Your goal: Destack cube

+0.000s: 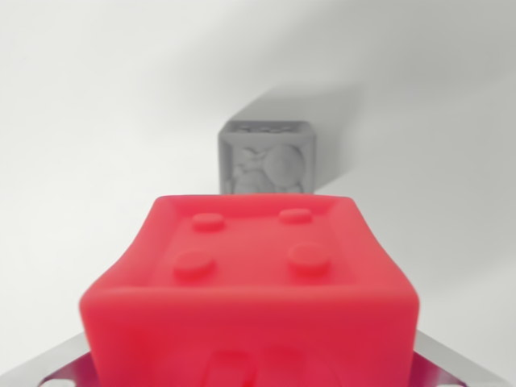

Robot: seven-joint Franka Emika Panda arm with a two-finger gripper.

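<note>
A red cube [251, 274] with four round studs on its upper face fills the lower half of the wrist view, very close to the camera and slightly blurred. It sits between the metal parts of my gripper [251, 367], which show only as grey edges at the bottom left and bottom right corners. The gripper appears shut on this cube. Beyond it, a grey cube [266, 157] with a relief pattern on its face rests on the white surface, apart from the red cube. The red cube's underside is hidden.
The white table surface [89, 137] spreads around the grey cube. A soft shadow [339, 105] falls behind and to the right of the grey cube.
</note>
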